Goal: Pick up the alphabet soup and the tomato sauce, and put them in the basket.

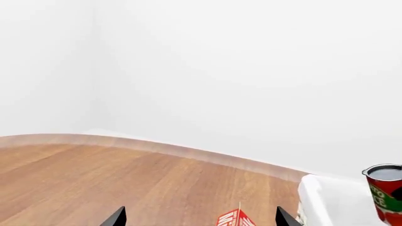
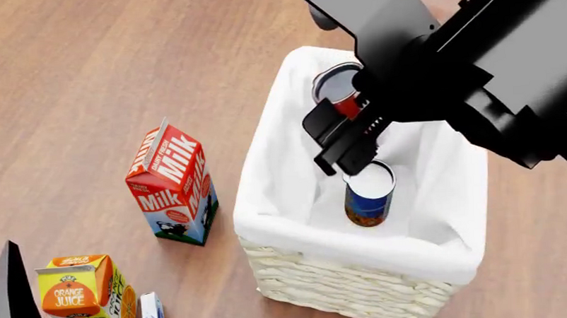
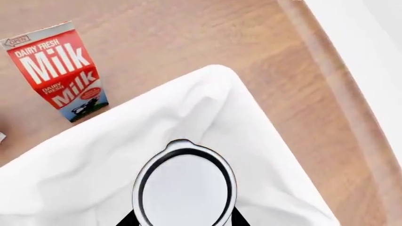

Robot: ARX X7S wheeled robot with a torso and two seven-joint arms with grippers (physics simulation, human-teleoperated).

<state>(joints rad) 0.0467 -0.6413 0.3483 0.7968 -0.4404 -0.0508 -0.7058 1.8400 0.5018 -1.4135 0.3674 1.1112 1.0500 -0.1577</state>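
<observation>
A bare simulated room rather than a furnished home: plain white walls (image 1: 220,70) meet a wooden floor (image 2: 102,80). Grocery cartons, milk (image 2: 173,182) and orange juice (image 2: 81,293), suggest a pantry test scene.

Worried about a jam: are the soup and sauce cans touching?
Apart. Head view: the tomato sauce is at the far end of the basket, the alphabet soup nearer, liner showing between.

I read "Milk" on the red milk carton (image 2: 172,184), with "DAIRY FRESH" and "OPEN" from my right wrist. The orange juice carton (image 2: 81,296) says "ORANGE JUICE".
</observation>
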